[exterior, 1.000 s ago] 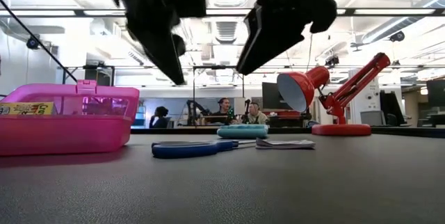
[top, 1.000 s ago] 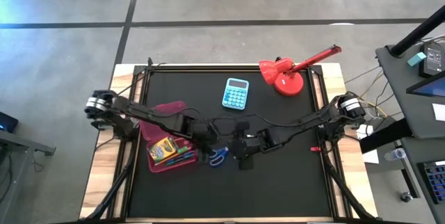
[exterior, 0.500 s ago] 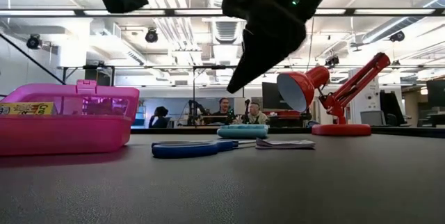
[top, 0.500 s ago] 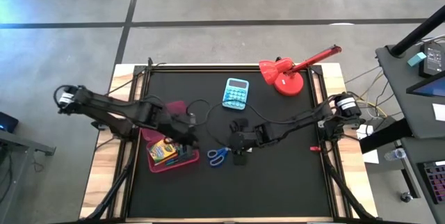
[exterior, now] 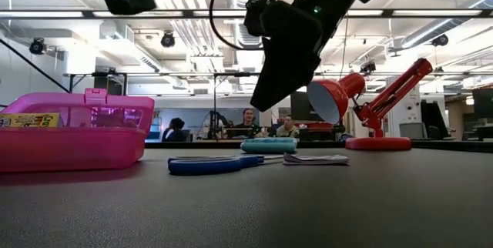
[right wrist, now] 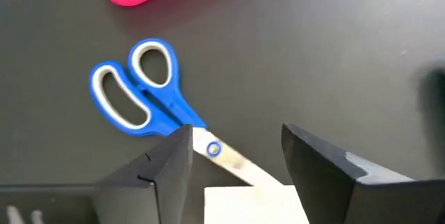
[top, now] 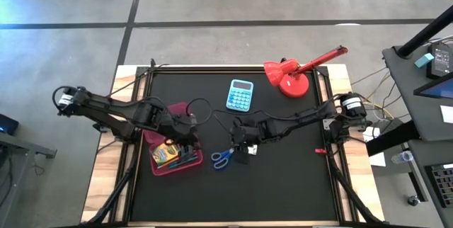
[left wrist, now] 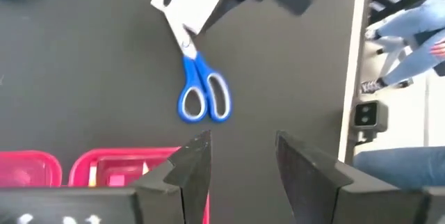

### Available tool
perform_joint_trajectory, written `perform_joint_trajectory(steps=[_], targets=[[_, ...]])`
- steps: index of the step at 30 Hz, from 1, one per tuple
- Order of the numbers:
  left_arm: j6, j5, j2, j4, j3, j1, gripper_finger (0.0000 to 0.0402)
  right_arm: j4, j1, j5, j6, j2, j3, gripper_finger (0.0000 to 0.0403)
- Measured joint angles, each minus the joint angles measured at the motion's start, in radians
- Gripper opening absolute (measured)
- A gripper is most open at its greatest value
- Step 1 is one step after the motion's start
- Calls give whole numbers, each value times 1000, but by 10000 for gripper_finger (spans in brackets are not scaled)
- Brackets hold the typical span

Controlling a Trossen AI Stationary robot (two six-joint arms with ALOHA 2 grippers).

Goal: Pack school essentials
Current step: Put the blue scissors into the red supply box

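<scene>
Blue-handled scissors (top: 222,157) lie flat on the black mat, their blade tips under a small white square (left wrist: 191,1). A pink box (top: 182,109) to their left holds a yellow-green crayon box (top: 166,151) and thin pencils (top: 187,159). My right gripper (right wrist: 236,133) hovers open above the scissors' blades (right wrist: 221,153) and the white square (right wrist: 254,206), touching nothing. My left gripper (left wrist: 240,140) hangs open, high over the pink box's right edge (left wrist: 104,165), with nothing between its fingers.
A light-blue calculator (top: 241,95) lies toward the far edge. A red desk lamp (top: 290,76) stands at the far right. Bare black mat stretches across the near and right parts of the table. People sit in the room beyond the table.
My left gripper has risen and drawn back from beside the scissors toward the table's left, over the pink box, rolling as it went. My right gripper has shifted a little toward the table's left over the scissors and rolled. The scissors and white square have stayed put.
</scene>
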Motion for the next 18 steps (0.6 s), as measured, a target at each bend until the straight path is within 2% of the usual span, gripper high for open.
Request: perform_joint_trajectory(steps=[4,8,13,18], targets=[[-10,3,8,-45,-1,-5,144,2,-8,-89,-19,0,0,247],[-17,3,10,-68,-1,-9,144,18,3,-134,-191,0,-1,271],[-35,3,10,-67,-1,-12,144,53,5,-135,-407,0,-33,275],[-35,3,10,-66,-1,-12,144,155,-6,-136,-430,0,-94,268]])
